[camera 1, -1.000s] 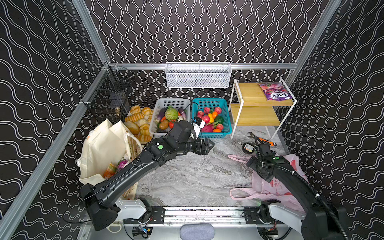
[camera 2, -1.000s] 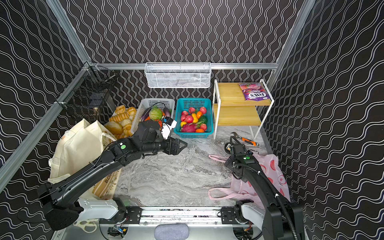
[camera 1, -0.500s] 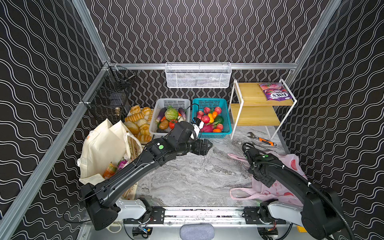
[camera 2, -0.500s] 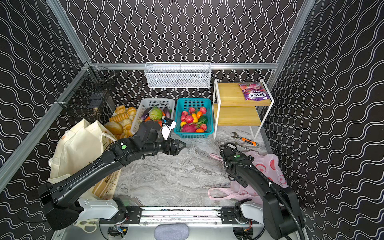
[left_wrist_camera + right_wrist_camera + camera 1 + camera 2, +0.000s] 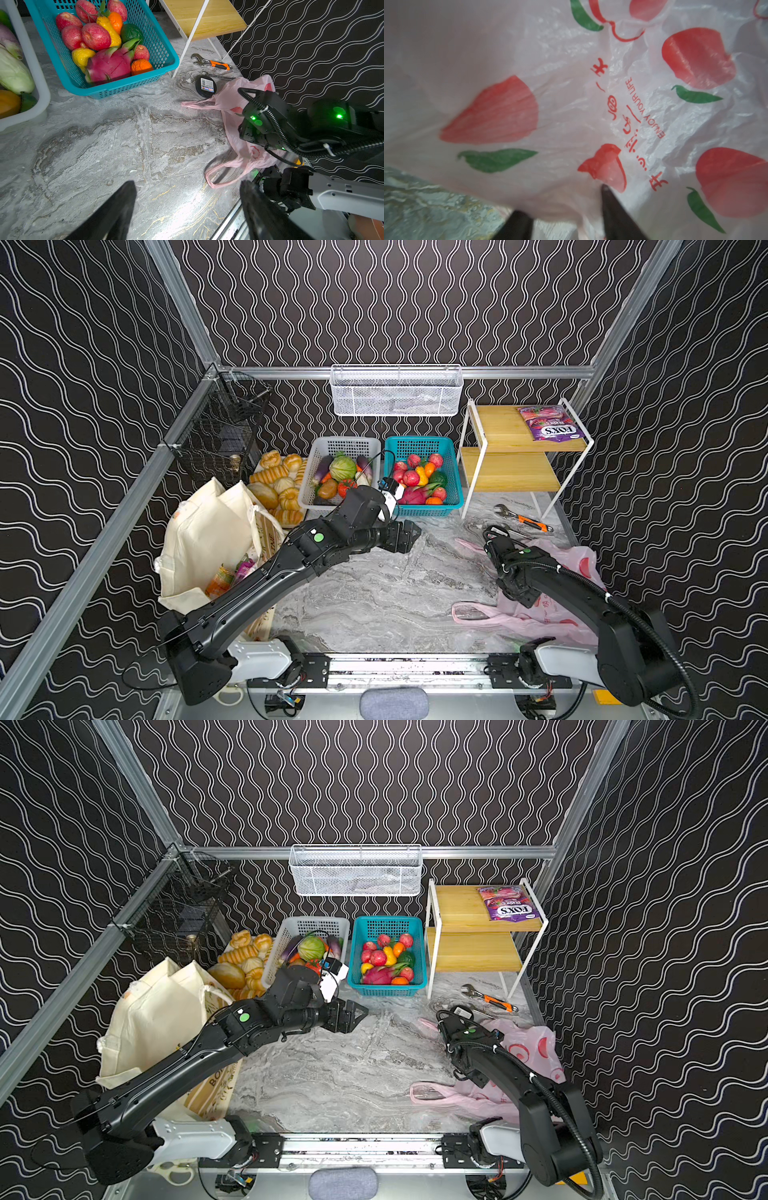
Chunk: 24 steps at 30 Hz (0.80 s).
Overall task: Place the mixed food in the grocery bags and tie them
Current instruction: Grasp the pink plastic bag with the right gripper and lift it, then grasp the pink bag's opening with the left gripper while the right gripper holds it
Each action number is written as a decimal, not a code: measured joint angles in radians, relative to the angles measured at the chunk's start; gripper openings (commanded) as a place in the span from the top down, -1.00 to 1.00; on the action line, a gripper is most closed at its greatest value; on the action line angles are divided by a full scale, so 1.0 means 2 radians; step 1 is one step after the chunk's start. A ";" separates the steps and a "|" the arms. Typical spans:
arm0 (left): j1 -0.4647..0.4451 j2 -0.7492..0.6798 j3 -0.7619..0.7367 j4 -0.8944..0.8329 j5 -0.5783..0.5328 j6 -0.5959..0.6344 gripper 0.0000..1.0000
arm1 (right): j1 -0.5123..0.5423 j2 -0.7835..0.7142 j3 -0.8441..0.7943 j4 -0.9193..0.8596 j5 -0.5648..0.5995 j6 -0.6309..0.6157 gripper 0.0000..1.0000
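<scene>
Biggest first: the cream canvas tote (image 5: 208,531) slumps well to the left of the left pincer (image 5: 187,184), back by that arm's elbow, with an orange packet (image 5: 218,581) showing in its mouth. The pink plastic bag (image 5: 536,1048) lies flat right under the right pincer (image 5: 560,199). Its fingers stand partly closed with film bunched between them, but whether they truly bite it I cannot tell. The left pincer hangs wide open and empty over the marble tabletop (image 5: 374,593). The white basket (image 5: 318,446) just behind it holds the cabbage (image 5: 343,467), tomato (image 5: 344,488) and potato (image 5: 328,488). My read: opening the bag is the step in hand. Next calls for pinching one layer only and lifting the mouth open.
</scene>
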State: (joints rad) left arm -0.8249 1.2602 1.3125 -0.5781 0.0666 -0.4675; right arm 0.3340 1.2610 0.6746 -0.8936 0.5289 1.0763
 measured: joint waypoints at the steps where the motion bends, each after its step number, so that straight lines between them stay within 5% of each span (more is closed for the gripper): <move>1: 0.000 0.000 -0.002 0.000 -0.003 0.000 -0.65 | 0.000 -0.007 -0.002 0.002 0.002 0.000 0.64; 6: 0.000 -0.002 -0.011 0.000 -0.009 0.000 -0.65 | 0.003 -0.053 -0.002 0.020 -0.003 -0.036 1.00; 17: 0.000 0.004 -0.012 0.002 -0.014 0.000 -0.62 | 0.094 -0.051 0.082 0.054 -0.141 -0.118 1.00; 24: 0.000 0.003 -0.048 0.003 -0.006 0.002 -0.31 | 0.132 -0.100 0.112 0.083 -0.254 -0.152 1.00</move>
State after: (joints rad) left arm -0.8249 1.2659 1.2171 -0.5720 0.0536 -0.4633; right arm 0.5972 1.0611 0.8982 -0.7280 0.0200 0.7719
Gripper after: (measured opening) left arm 0.674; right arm 0.049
